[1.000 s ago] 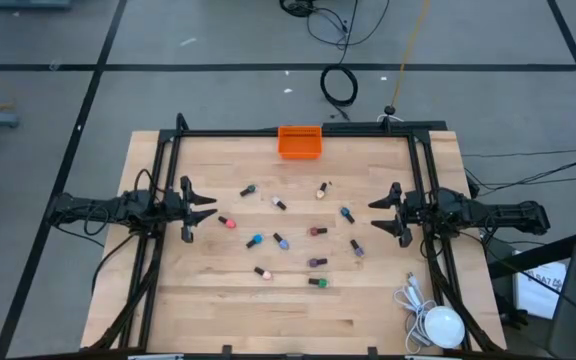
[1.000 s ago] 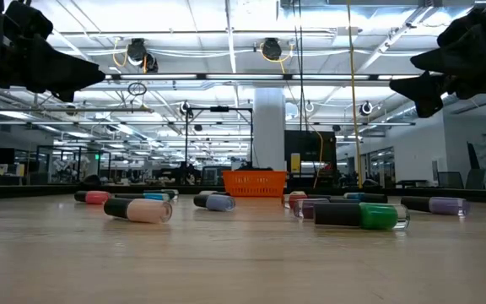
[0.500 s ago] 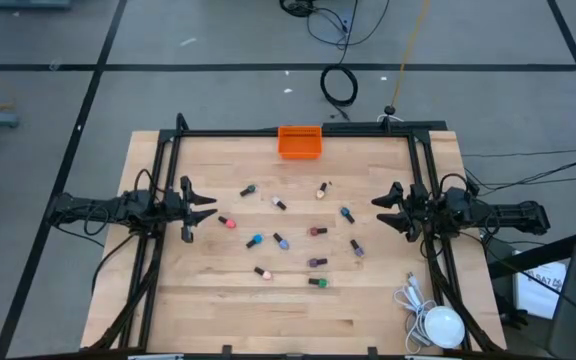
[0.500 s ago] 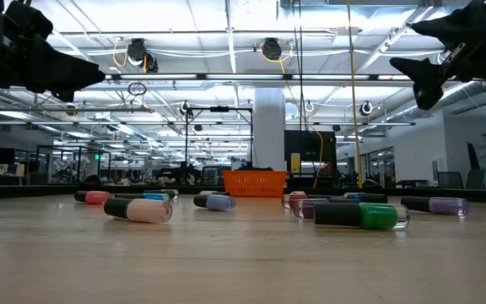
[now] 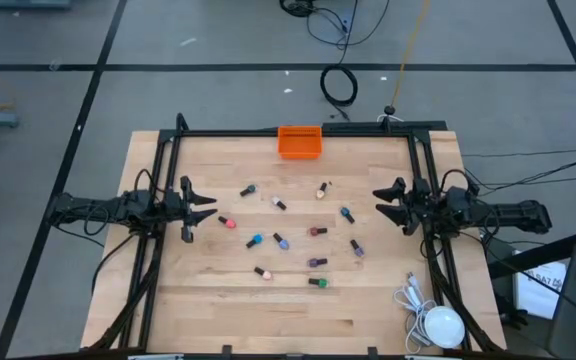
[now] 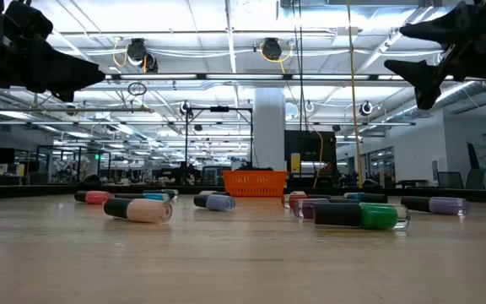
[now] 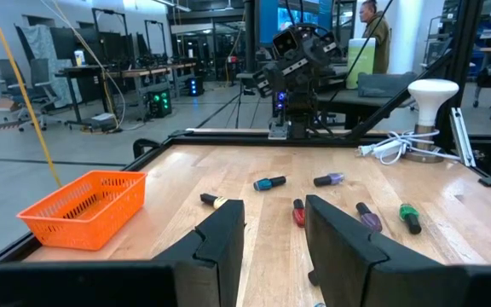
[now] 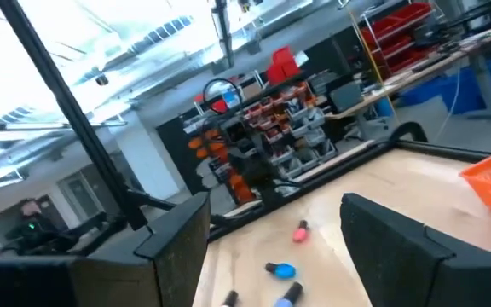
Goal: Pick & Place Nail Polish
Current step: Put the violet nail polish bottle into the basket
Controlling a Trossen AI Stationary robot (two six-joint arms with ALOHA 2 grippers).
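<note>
Twelve or so nail polish bottles are lying on their sides, scattered across the middle of the wooden table, well apart from the orange plastic basket sitting at the far edge. Both arms are hovering above the table with nothing in their grasp. On the left side the left gripper is pointing inward, its fingers standing a little apart with only air between them. Opposite it, the right gripper is hanging over the right side of the table, its fingers spread wide. Near the front right corner, a white lamp with its coiled cable is resting on the wood.
</note>
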